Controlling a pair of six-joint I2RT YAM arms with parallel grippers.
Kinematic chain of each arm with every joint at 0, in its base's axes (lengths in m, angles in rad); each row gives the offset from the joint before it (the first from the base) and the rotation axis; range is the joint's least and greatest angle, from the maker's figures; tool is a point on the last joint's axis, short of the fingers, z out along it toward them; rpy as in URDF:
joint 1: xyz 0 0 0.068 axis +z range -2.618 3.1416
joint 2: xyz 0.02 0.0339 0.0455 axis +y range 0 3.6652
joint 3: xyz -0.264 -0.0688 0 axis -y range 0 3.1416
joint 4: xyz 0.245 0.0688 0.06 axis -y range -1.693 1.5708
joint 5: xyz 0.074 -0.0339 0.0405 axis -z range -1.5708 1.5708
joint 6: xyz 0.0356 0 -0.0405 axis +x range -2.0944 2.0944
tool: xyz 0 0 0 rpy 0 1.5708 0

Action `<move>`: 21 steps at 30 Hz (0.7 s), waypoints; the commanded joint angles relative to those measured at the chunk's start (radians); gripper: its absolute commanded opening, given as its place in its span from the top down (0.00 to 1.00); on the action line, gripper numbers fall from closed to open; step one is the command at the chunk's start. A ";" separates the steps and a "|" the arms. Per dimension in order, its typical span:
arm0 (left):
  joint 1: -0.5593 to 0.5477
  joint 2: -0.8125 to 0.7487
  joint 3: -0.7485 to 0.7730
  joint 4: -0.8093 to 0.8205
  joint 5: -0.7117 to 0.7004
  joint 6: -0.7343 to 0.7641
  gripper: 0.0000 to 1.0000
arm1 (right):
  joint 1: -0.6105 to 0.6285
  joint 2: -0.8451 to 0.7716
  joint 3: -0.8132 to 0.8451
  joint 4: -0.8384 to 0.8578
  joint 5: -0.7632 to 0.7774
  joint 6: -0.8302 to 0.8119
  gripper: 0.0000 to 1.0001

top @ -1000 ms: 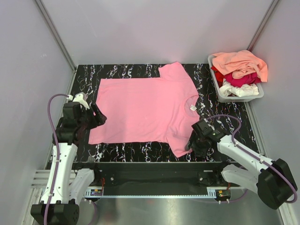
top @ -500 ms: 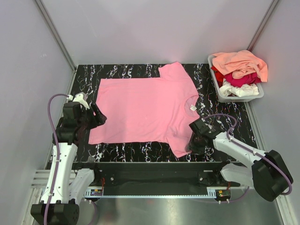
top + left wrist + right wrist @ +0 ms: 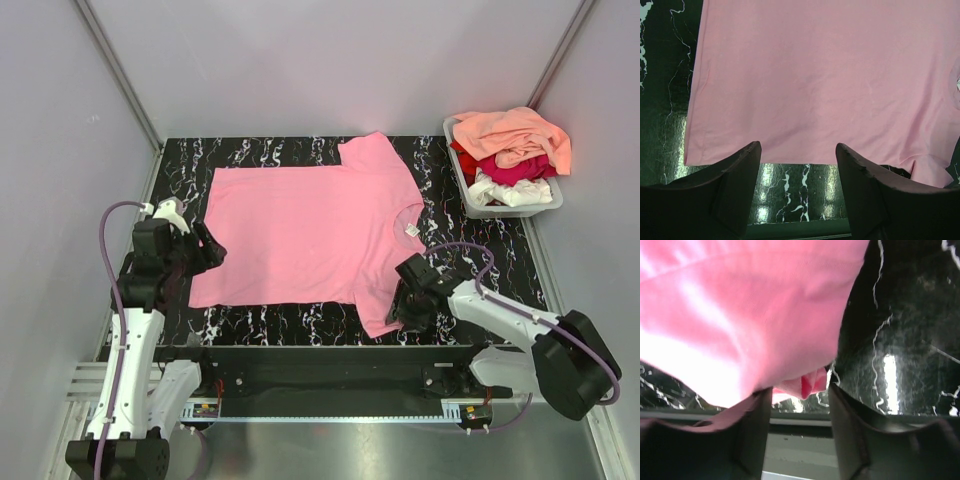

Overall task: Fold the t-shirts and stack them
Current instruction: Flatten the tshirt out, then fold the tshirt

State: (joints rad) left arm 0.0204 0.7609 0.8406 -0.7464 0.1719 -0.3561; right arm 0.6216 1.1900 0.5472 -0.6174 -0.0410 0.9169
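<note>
A bubblegum pink t-shirt (image 3: 310, 230) lies spread flat on the black marbled table (image 3: 300, 320), its white neck label (image 3: 411, 230) toward the right. My left gripper (image 3: 212, 250) hovers open just off the shirt's left hem, and the left wrist view shows bare table between its jaws (image 3: 797, 145) and the pink t-shirt (image 3: 815, 75) ahead. My right gripper (image 3: 400, 305) sits at the near sleeve. In the right wrist view its jaws (image 3: 800, 389) stand apart, a bunched fold of pink t-shirt (image 3: 740, 305) lying between the tips and draped over the left finger.
A grey tub (image 3: 468, 195) at the back right holds a peach-orange t-shirt (image 3: 515, 135), a crimson one (image 3: 520, 170) and a white one (image 3: 505, 190). The table's near edge (image 3: 330, 350) runs just below the sleeve. Grey walls close in the sides.
My right gripper has slid left onto the near sleeve, nudging its tip left; its jaws narrowed, then widened again. The left arm has barely moved.
</note>
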 commanded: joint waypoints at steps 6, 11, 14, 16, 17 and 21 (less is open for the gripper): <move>0.000 -0.012 -0.005 0.044 -0.011 0.002 0.34 | 0.058 -0.154 0.065 -0.065 0.063 -0.019 0.39; 0.000 -0.015 -0.006 0.044 -0.014 0.002 0.34 | 0.130 -0.139 0.069 -0.048 0.053 -0.009 0.41; 0.000 -0.017 -0.006 0.044 -0.012 0.002 0.34 | 0.165 -0.106 0.056 -0.022 0.058 0.008 0.41; 0.000 -0.017 -0.006 0.045 -0.012 0.002 0.34 | 0.170 -0.081 0.050 -0.002 0.058 0.011 0.41; 0.000 -0.017 -0.006 0.045 -0.014 0.002 0.34 | 0.170 -0.072 0.048 0.004 0.056 0.011 0.41; 0.000 -0.015 -0.006 0.047 -0.012 0.002 0.34 | 0.170 -0.004 0.046 0.036 0.055 0.010 0.40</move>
State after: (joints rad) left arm 0.0204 0.7601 0.8406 -0.7460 0.1707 -0.3561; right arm 0.7830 1.1500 0.5884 -0.6308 -0.0093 0.9154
